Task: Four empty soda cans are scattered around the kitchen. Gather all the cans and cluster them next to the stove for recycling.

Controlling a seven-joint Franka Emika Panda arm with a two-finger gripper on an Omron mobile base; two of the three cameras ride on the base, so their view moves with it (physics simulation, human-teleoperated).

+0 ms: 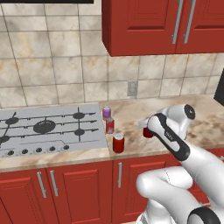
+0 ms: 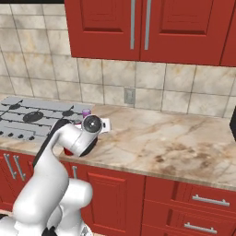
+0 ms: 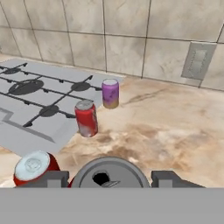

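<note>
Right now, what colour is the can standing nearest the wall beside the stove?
Purple, with a silvery top. The can shows best in the hand view, beside the stove.

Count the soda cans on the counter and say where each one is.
4. The purple can stands by the stove's back right corner, a red can just in front of it, another red can nearer the counter edge, and the fourth can sits between the gripper's fingers.
</note>
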